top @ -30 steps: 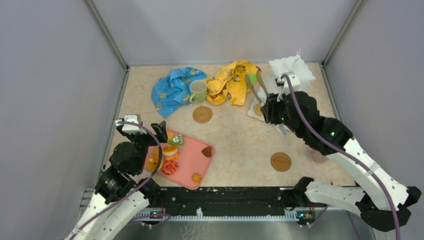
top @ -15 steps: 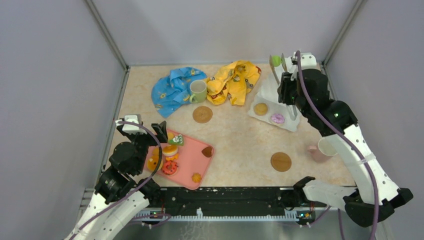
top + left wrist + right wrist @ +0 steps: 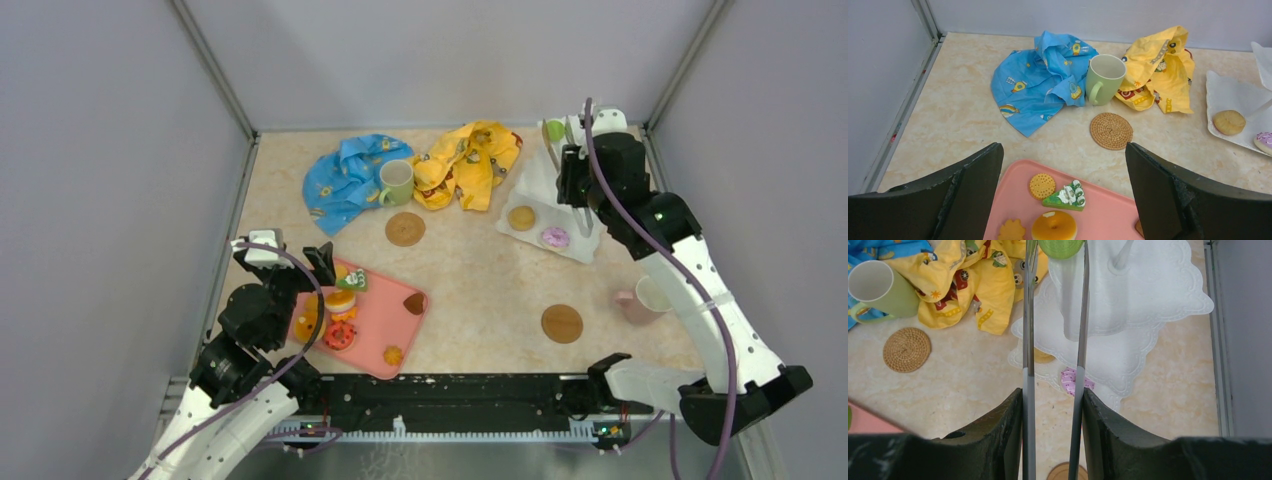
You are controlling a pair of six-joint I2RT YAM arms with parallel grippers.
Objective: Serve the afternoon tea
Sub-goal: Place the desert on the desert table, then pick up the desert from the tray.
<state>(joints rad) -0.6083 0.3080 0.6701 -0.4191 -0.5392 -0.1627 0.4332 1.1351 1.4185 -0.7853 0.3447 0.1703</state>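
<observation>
My right gripper [image 3: 1053, 395] is shut on a pair of metal tongs [image 3: 1028, 340], whose tips pinch a green round pastry [image 3: 1060, 246] above the white tiered stand [image 3: 1128, 295]. On the stand's bottom tier lie a tan cookie [image 3: 521, 217] and a purple donut [image 3: 554, 238]. My left gripper [image 3: 1063, 150] hangs open over the pink tray [image 3: 1108, 215], which carries a green cake slice [image 3: 1066, 196], a round cracker [image 3: 1042, 185] and an orange donut [image 3: 1054, 226]. The pale green mug [image 3: 1104, 77] stands behind one coaster [image 3: 1111, 131]. The pink mug [image 3: 652, 295] stands right of the other coaster [image 3: 561, 323].
A blue cloth [image 3: 1038, 90] and a yellow cloth [image 3: 1158, 65] lie crumpled at the back, on either side of the green mug. The enclosure's walls stand close behind and to the right of the stand. More pastries lie on the tray [image 3: 385, 315] near the front edge.
My right arm has swung back and right, carrying the tongs and green pastry farther over the stand. The left arm has not moved.
</observation>
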